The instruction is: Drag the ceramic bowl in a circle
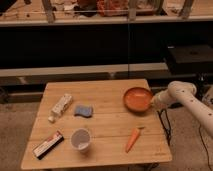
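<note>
The ceramic bowl (137, 99) sat upright on the wooden table (111, 125), close to the right edge and nearer the far right corner than the near one. Its orange-red inside faced up and held nothing that could be seen. The gripper (153, 101) was at the bowl's right rim, just off the right edge of the table, at the end of a white arm (189, 98) that reached in from the right. It met the rim, but how the jaws stood, open or closed on the rim, could not be told.

An orange carrot (132, 139) lay toward the near edge, between the bowl and the near right corner and apart from both. A clear plastic cup (80, 139) stood upright near the middle of the near edge. A blue sponge (83, 110) lay about mid-table, with a white carton (61, 106) lying on its side just to its left, toward the left edge. A dark packet (48, 145) lay aslant by the near left corner. A dark cable (164, 126) hung below the gripper beside the right edge.
</note>
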### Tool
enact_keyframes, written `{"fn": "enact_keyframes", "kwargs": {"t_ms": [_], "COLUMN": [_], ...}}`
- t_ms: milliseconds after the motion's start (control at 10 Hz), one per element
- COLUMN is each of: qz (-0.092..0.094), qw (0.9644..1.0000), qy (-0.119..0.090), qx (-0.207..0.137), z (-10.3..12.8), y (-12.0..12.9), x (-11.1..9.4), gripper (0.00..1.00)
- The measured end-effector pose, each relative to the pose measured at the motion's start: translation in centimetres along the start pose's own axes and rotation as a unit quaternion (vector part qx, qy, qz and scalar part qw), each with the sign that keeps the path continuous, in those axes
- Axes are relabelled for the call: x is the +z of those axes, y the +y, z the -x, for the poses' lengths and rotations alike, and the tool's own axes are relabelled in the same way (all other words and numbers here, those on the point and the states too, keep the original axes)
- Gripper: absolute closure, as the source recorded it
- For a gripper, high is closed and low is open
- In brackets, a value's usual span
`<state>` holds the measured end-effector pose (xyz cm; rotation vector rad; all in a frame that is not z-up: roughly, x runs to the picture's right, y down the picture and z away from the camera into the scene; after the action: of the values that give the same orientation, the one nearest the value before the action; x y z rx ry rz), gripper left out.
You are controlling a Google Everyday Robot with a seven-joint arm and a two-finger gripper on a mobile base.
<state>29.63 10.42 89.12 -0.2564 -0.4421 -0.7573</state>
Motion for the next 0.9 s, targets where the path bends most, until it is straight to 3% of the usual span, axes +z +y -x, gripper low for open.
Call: {"fn": "enact_keyframes", "kwargs": {"t_ms": [300, 700, 900], "qz": [-0.014, -0.016, -0.012], "qw": [0.9979, 0.9863, 0.9847], "qy": [-0.032, -0.076, -0.082], "qx": [-0.054, -0.145, -0.153], "z": [4.0, 11.6, 13.7], "y": [-4.6, -10.7, -11.6], "x": [1.5, 3.8, 4.1], "gripper": [1.0, 1.0, 1.0]}}
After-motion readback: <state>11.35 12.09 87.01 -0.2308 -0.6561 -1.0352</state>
